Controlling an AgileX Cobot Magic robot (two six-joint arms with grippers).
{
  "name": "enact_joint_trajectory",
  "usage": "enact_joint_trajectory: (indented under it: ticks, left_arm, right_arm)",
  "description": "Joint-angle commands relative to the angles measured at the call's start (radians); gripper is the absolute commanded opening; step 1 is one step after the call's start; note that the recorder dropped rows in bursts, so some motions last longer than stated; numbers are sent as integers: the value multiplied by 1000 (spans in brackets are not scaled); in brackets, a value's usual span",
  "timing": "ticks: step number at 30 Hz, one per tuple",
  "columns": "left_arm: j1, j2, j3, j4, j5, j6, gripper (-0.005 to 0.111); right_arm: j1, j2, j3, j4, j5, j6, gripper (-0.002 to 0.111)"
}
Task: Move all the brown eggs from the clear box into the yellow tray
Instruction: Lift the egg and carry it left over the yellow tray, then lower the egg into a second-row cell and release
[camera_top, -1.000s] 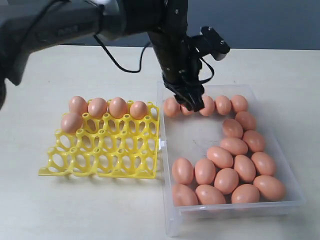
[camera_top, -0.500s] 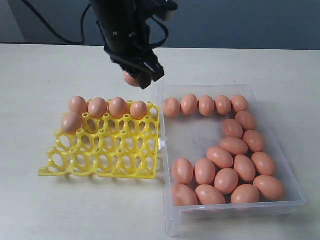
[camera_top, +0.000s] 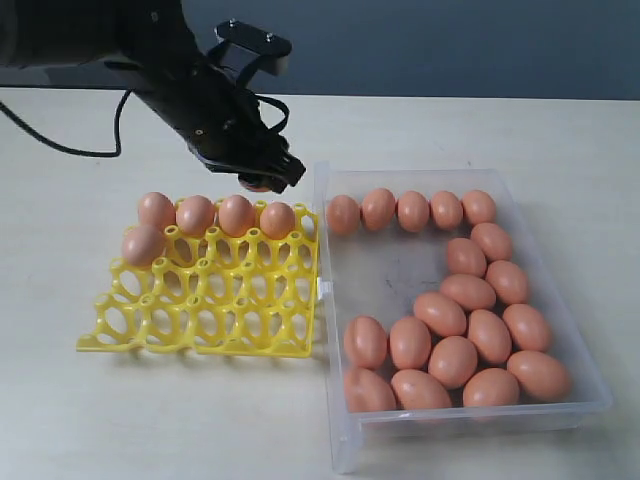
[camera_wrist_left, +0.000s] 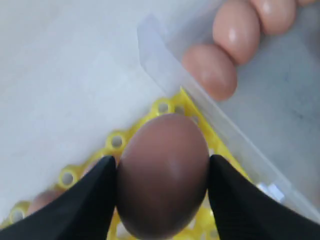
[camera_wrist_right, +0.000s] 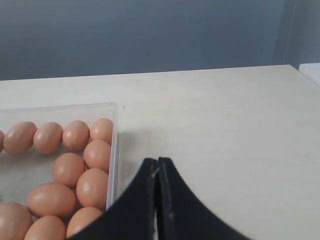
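My left gripper (camera_top: 264, 178) is shut on a brown egg (camera_wrist_left: 162, 175), held between its two black fingers (camera_wrist_left: 92, 200). It hangs just above the back right corner of the yellow tray (camera_top: 200, 322), next to the clear box (camera_top: 470, 420). The held brown egg (camera_top: 258, 183) barely shows under the fingers in the exterior view. Several brown eggs (camera_top: 215, 215) sit in the tray's back row and one in the row before it. Several more (camera_top: 450, 340) lie in the box. My right gripper (camera_wrist_right: 158, 162) is shut and empty over bare table, beside the box wall (camera_wrist_right: 113, 150).
The left arm and its black cable (camera_top: 60, 145) stretch over the table behind the tray. The box's left wall (camera_wrist_left: 200, 102) runs close along the tray's edge (camera_wrist_left: 165, 106). A row of eggs (camera_top: 412, 210) lines the box's back wall.
The left gripper has travelled left from above the box's back row with the egg in it, towards the tray's back right corner.
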Motion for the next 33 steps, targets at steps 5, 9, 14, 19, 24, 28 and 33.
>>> enact_joint_trajectory:
  ticks: [5,9,14,19,24,28,33]
  left_arm:
    - [1,-193,422,-164,-722,8,0]
    - [-19,-252,680,-234,-1085,-8,0]
    - [-51,-293,903,-107,-1451,-194,0]
    - [-49,-282,993,-18,-1533,-307,0]
    - [-49,-252,1015,-103,-1581,-307,0]
    - [-49,-219,1011,-76,-1583,-307,0]
    - [-49,-158,983,-64,-1571,-336,0]
  right_arm:
    - [0,-4,2,-1,-7,-5,-1]
    - [0,-4,2,-1,-7,-5,-1]
    - [0,-4,2,-1,-7,-5,-1]
    - [0,-4,2,-1,-7,-5,-1]
    - [0,-4,2,-1,-7,-5,-1]
    - [0,-4,2,-1,-7,-5,-1]
    - [0,-4,2,-1,-7,-5,-1]
